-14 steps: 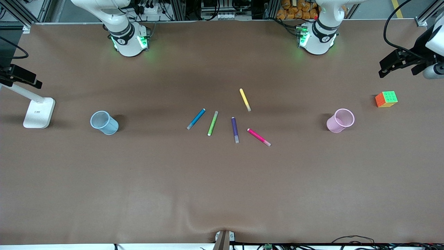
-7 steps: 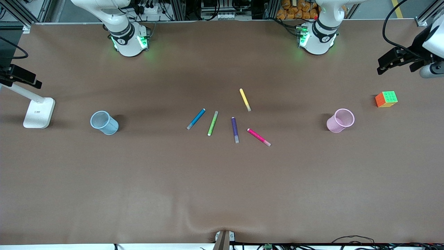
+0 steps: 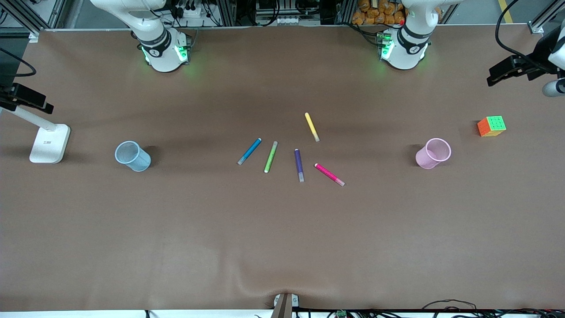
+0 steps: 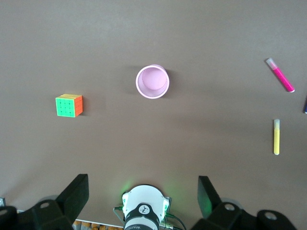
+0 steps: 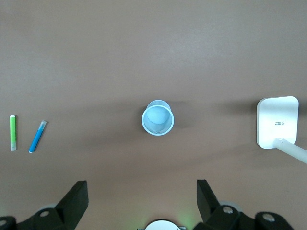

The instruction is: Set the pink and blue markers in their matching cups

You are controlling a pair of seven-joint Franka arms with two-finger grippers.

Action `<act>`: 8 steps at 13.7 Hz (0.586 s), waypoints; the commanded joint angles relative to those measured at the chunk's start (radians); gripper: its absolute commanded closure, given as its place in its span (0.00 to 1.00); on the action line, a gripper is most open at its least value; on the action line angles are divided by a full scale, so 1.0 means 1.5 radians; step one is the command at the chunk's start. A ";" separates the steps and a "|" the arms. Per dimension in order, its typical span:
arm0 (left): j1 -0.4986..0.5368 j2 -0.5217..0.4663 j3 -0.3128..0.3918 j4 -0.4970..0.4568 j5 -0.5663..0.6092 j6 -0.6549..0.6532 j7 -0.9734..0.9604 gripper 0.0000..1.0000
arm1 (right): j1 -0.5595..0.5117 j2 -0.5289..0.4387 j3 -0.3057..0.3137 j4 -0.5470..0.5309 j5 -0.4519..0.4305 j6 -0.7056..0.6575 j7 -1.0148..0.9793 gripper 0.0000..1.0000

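Slim magenta-pink marker (image 3: 329, 174) lies flat mid-surface, long axis diagonal, grey cap toward the front camera. Sky-blue marker (image 3: 250, 151) lies diagonal beside the lime-green marker (image 3: 270, 157); dark purple marker (image 3: 299, 164) on the lime-green one's other side. Pale pink cup (image 3: 433, 153) and pale blue cup (image 3: 132, 156) upright, well apart. Left pincer (image 4: 143, 194) and right pincer (image 5: 142, 199) spread, empty, high above.

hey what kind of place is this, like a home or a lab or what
Most likely a robotics lab. Two arm bases are bolted along one edge of a big brown table, aluminium framing and cables run past that edge, and a few props are laid out: markers, a pink cup, a blue cup and a puzzle cube.
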 commanded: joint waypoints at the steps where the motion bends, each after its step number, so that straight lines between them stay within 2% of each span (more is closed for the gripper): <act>1: 0.000 0.003 -0.004 0.005 -0.005 -0.006 -0.021 0.00 | -0.010 0.007 0.004 0.014 -0.003 0.000 0.008 0.00; 4: -0.009 0.038 -0.012 0.017 -0.013 0.013 -0.020 0.00 | -0.009 0.007 0.004 0.014 0.001 -0.001 0.009 0.00; 8: -0.022 0.078 -0.046 0.017 -0.029 0.013 -0.035 0.00 | -0.009 0.024 0.004 0.014 -0.004 0.003 0.009 0.00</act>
